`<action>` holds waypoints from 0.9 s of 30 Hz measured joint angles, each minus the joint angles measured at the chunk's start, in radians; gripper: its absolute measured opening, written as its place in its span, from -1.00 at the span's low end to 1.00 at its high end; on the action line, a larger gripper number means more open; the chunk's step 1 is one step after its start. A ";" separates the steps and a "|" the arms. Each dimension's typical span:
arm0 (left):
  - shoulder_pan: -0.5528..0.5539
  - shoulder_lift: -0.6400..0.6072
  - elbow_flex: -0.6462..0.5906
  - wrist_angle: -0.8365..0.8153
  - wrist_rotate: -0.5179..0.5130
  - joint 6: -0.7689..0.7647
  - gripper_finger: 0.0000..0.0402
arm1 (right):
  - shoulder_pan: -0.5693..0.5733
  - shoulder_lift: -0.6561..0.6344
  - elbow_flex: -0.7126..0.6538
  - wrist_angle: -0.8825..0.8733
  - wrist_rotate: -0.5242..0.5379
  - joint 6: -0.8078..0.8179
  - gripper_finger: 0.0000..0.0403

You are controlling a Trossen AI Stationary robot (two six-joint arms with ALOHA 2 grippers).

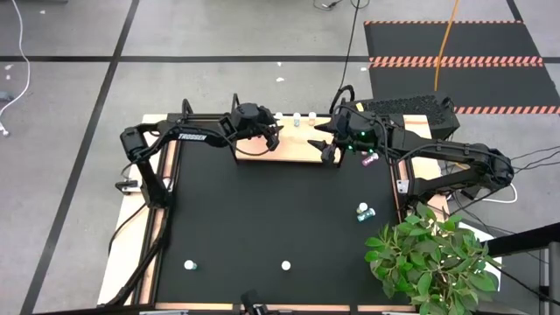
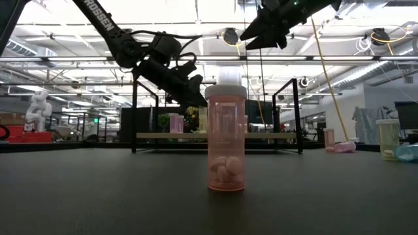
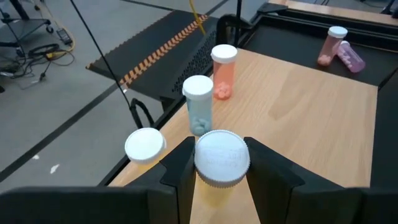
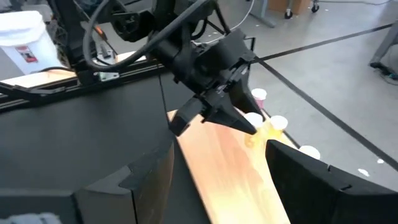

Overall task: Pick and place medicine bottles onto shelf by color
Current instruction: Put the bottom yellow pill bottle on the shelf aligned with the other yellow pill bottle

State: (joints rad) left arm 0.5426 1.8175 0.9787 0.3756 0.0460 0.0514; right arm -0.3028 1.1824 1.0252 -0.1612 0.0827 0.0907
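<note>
The light-wood shelf point(image 1: 297, 147) lies at the table's far edge. My left gripper point(image 1: 269, 138) hangs over its left part, shut on a yellow bottle with a white cap point(image 3: 222, 158). On the shelf's far edge stand another yellow bottle point(image 3: 145, 146), a teal one point(image 3: 199, 106) and a pink one point(image 3: 224, 70). My right gripper point(image 1: 331, 156) is open and empty above the shelf's right end, and it also shows in the right wrist view point(image 4: 214, 168). Loose bottles stand on the black table point(image 1: 285, 264), point(image 1: 188, 264), point(image 1: 362, 210). My left gripper pinches the yellow bottle at its white cap point(image 3: 205, 163), one finger on either side. The fingers come from above, slanting down toward the shelf's right end. The yellow body point(image 4: 255, 138) hangs below the fingertips at the board; I cannot tell whether its base touches it.
Two pink bottles point(image 3: 339, 50) are on the table just right of the shelf, one lying down. A pink bottle point(image 2: 226, 140) stands close to the low camera. A potted plant point(image 1: 429, 262) fills the near right corner. A black box point(image 1: 407, 109) sits behind the right arm.
</note>
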 joint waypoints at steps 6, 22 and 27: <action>0.000 0.002 -0.001 -0.008 0.004 0.043 -0.38 | 0.001 0.000 0.000 0.000 -0.002 0.015 0.25; 0.001 -0.033 0.281 -0.365 0.013 0.141 -0.38 | 0.002 0.000 0.000 0.022 -0.006 0.038 0.25; 0.017 -0.037 0.308 -0.374 0.048 0.148 -0.38 | 0.003 0.000 0.000 0.022 -0.008 0.054 0.25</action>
State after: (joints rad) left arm 0.5592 1.7805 1.2870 0.0015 0.0941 0.1993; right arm -0.2996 1.1824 1.0252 -0.1394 0.0748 0.1449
